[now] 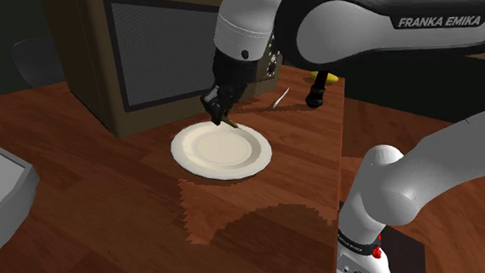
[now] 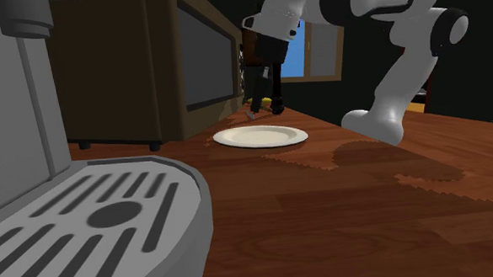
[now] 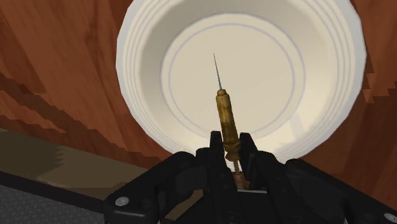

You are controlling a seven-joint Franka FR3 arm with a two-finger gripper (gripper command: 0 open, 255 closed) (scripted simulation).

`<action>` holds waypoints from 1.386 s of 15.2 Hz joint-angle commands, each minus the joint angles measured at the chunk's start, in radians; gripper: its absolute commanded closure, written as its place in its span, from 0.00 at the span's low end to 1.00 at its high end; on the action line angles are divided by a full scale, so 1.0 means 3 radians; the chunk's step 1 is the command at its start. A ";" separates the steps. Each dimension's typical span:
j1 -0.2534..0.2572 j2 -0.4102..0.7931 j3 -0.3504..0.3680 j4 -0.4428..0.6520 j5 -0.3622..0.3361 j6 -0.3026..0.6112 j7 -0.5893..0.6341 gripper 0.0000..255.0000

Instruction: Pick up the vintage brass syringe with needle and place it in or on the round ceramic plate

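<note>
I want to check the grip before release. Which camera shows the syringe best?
The wrist view: the syringe runs full length from the end effector that clasps it, needle pointing out over the plate. In the shoulder and second exterior views it is a small sliver under the end effector, near the plate's rim.

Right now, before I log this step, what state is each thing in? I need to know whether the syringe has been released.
brass syringe, clasped in the tool, above the plate, needle towards it.
tool, shut on the syringe.
white plate, flat on the wooden table, syringe not yet on it.
brown countertop oven, door shut.
</note>
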 commanded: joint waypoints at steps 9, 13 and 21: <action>0.0048 -0.0127 -0.0013 -0.0514 0.0040 0.0388 0.0006 1.00; 0.0052 -0.0122 0.0006 -0.0621 0.0044 0.0498 0.0028 1.00; 0.0053 -0.0122 0.0006 -0.0621 0.0044 0.0498 0.0029 0.00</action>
